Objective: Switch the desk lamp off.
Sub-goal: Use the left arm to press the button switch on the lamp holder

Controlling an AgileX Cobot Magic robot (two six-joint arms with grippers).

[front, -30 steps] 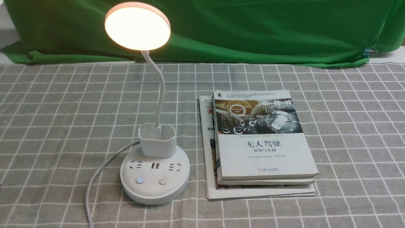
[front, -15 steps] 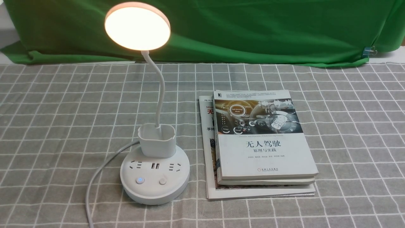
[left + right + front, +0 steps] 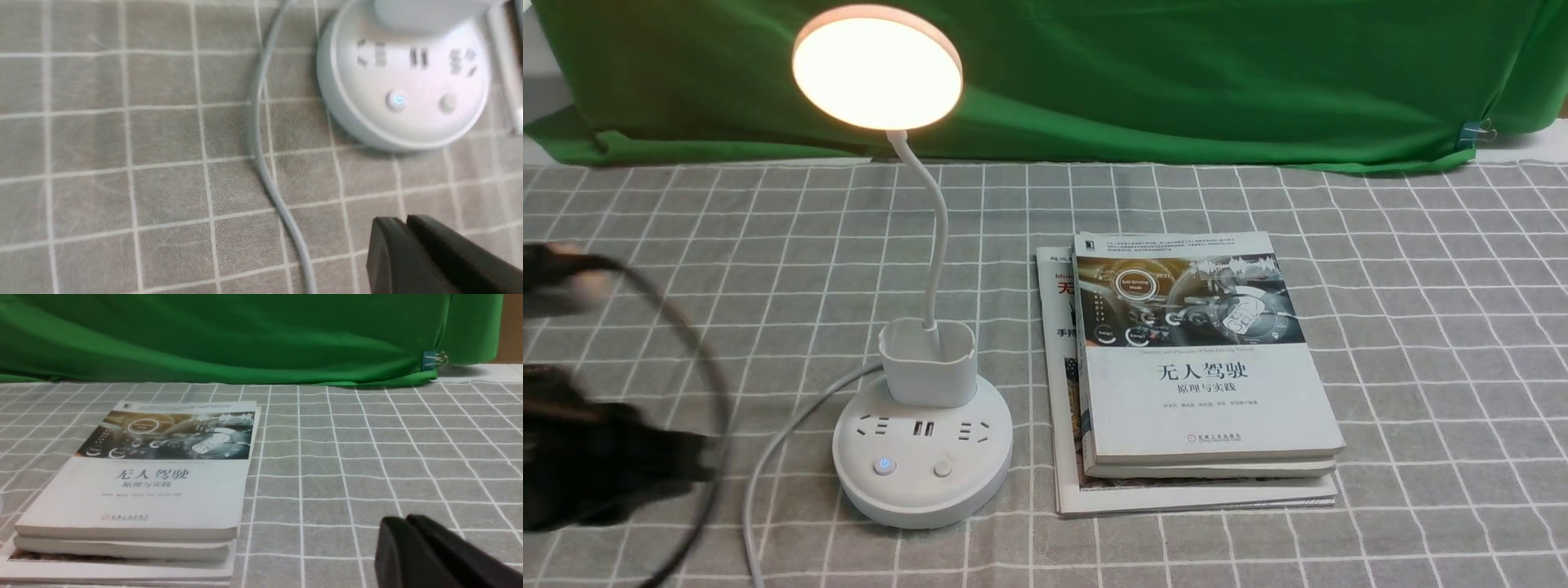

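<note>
The white desk lamp stands left of centre, its round disc head lit. Its round base carries sockets, a button with a blue light and a plain button. The base also shows in the left wrist view, with the lit button and the plain button. My left gripper is shut and empty, above the cloth short of the base; in the front view it is a dark blur left of the base. My right gripper is shut and empty over bare cloth.
The lamp's white cord runs from the base toward the front edge, close to my left gripper. A stack of books lies right of the lamp. Green cloth hangs at the back. A grey checked tablecloth covers the table.
My left arm has come into the front view from the left edge, blurred by motion, toward the lamp base. The lamp stays lit. Nothing else has moved.
</note>
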